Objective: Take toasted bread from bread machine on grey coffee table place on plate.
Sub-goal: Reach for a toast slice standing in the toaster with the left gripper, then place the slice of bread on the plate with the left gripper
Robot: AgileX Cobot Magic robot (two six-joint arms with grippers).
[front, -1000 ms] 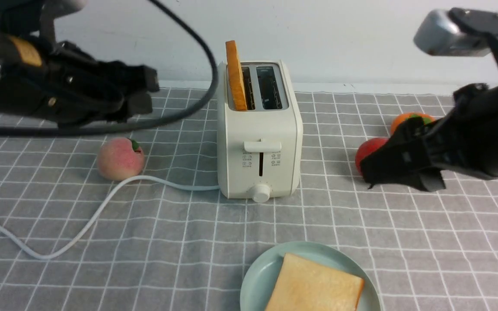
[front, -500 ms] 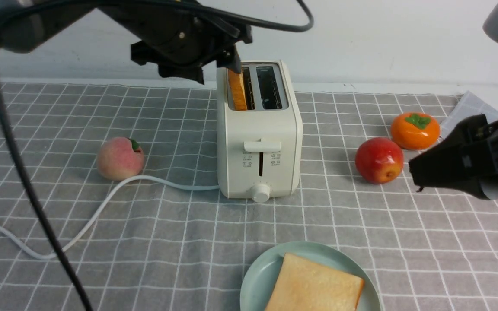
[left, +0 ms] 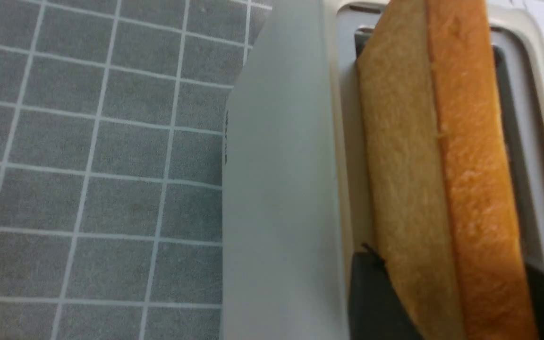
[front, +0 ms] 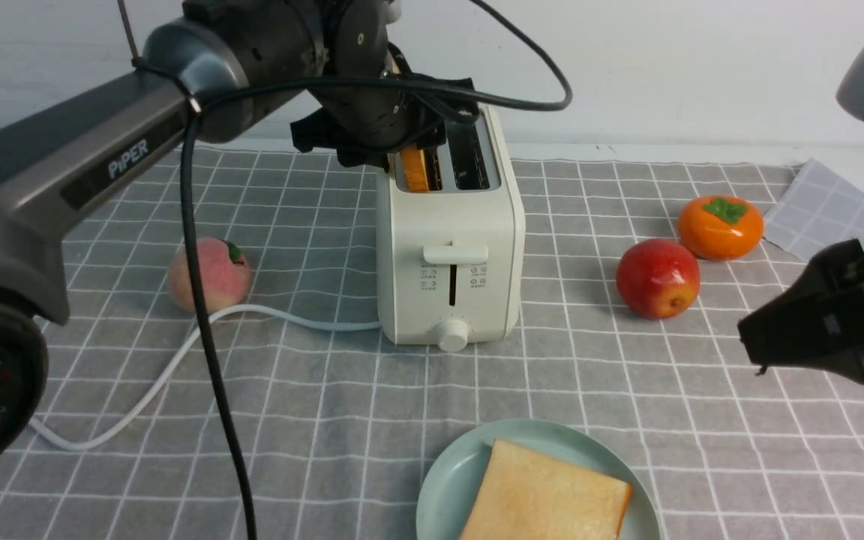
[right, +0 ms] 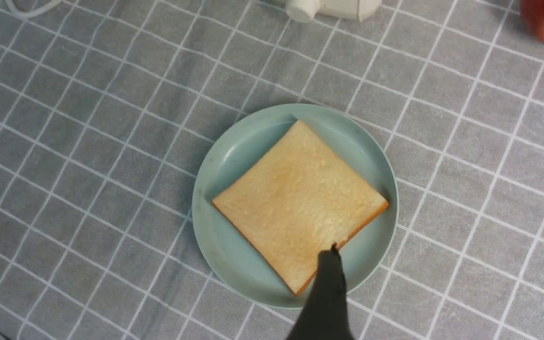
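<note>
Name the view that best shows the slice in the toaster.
Left wrist view: the slice is large right of centre, face and crust. The front view shows only its orange edge; the right wrist view shows none of it.

Peach [front: 208, 275], apple [front: 658, 278], persimmon [front: 720, 226], pale cloth [front: 826, 210]

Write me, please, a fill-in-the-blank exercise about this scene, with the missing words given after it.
1. One slice of toasted bread lies flat on the mint-green ___.
2. Seen from the front, the other slice stands in the bread machine's ___ slot.
3. The right hand is open and holds ___.
4. The fruit left of the bread machine, beside its white cord, is a ___.
Missing words: plate; left; nothing; peach.
</note>
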